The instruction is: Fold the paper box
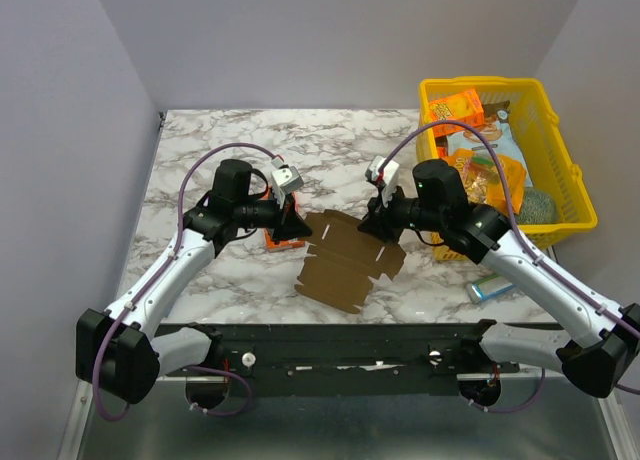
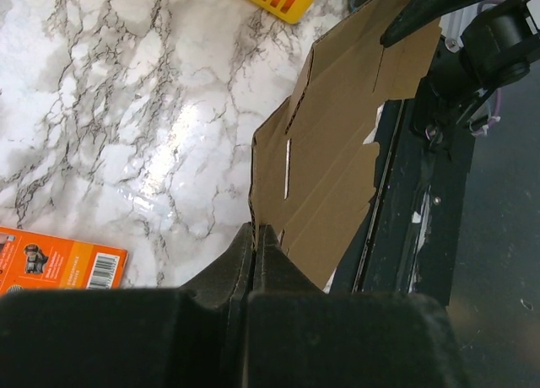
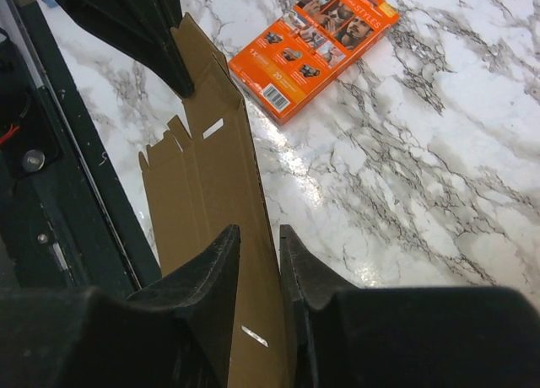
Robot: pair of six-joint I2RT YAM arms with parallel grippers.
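Left gripper (image 2: 256, 229): jaws fully closed, pinching a corner of the paper box (image 1: 350, 262) right at the fingertips. Sheet is flat, unfolded die-cut brown cardboard, tabs and slots visible.

Right gripper (image 3: 260, 233): jaws part open and straddling the same far edge of the sheet. The cardboard runs through the gap between the fingers (image 3: 221, 266). The gap is wider than the sheet, so no firm clamp is visible.

Box is held up mid-table between the two grippers, above the marble table (image 1: 200, 150) close to the near edge by the arm bases. The far edge is at both grippers and the rest fans out toward the bases.

Orange printed box (image 3: 312, 46) lies flat just beside the left gripper, apart from the sheet. Yellow basket (image 1: 560, 170) is at far right, well apart.
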